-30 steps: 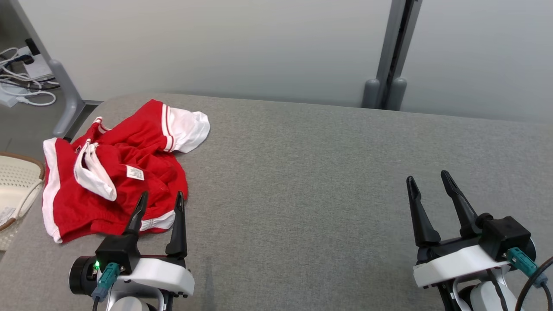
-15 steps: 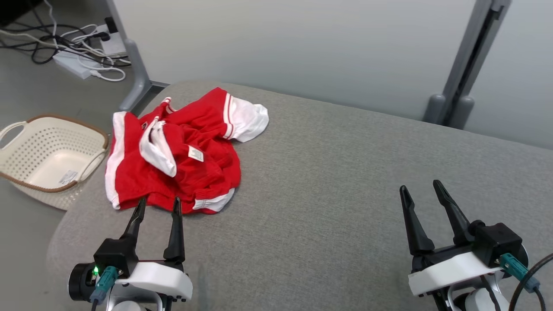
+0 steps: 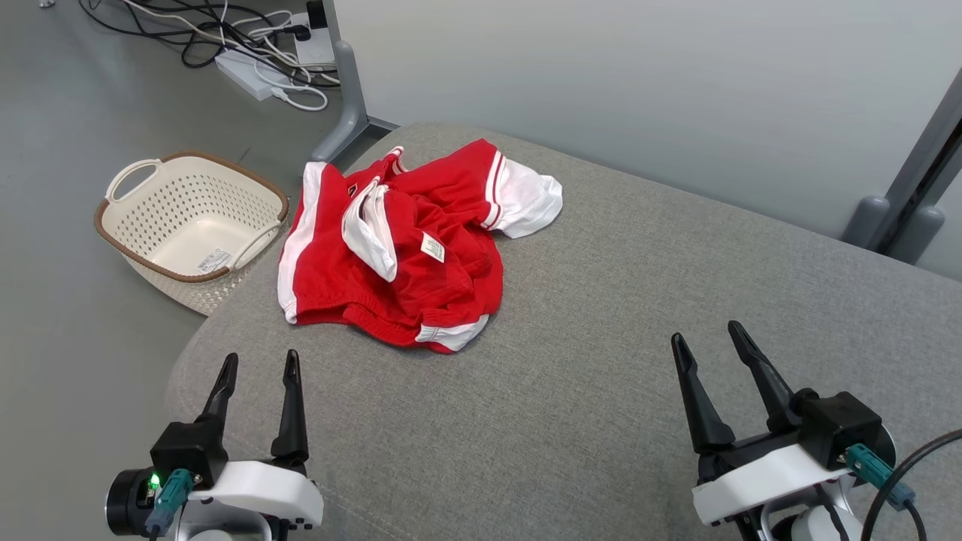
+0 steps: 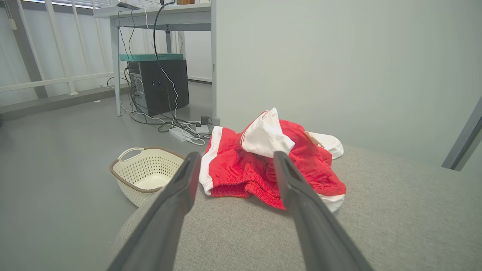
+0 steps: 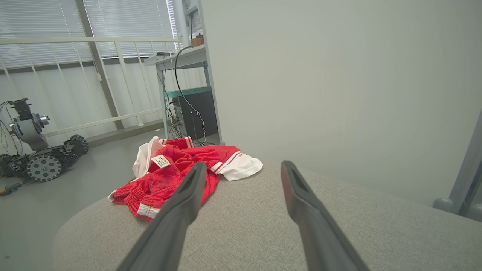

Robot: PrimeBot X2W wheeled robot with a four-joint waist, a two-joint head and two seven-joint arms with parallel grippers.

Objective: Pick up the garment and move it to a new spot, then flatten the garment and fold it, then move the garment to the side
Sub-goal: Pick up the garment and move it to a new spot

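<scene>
step: pretty sure this is the very first one, the pick-up. Nothing's been grabbed yet and the garment is just a crumpled pile.

garment [image 3: 398,248]: red with white trim, bunched up with a little white label facing up. It sits on the far left corner of the grey tabletop [image 3: 601,315], and its left edge is right at the rim.

left gripper [image 3: 260,361]: jaws spread wide, holding nothing. It hovers over the near left corner of the tabletop, short of the garment's gathered hem. In the left wrist view the pile lines up nicely between the two fingers, just further ahead.

right gripper [image 3: 706,334]: also wide apart and empty, parked over the near right side, well away from the garment.

basket [image 3: 173,218]: cream, perforated, on the floor just beside that left corner. Looks empty apart from a sticker.

next move: my guess is the left arm has to reach forward and down so the fingers straddle a thick fold near the hem, then pinch and lift. The right arm could come across to grab the white sleeve-ish end.

watch out: the cloth is layered, so a shallow pinch might catch only one ply. It's also close to the edge, so dragging it left could tip it off towards the basket.
</scene>
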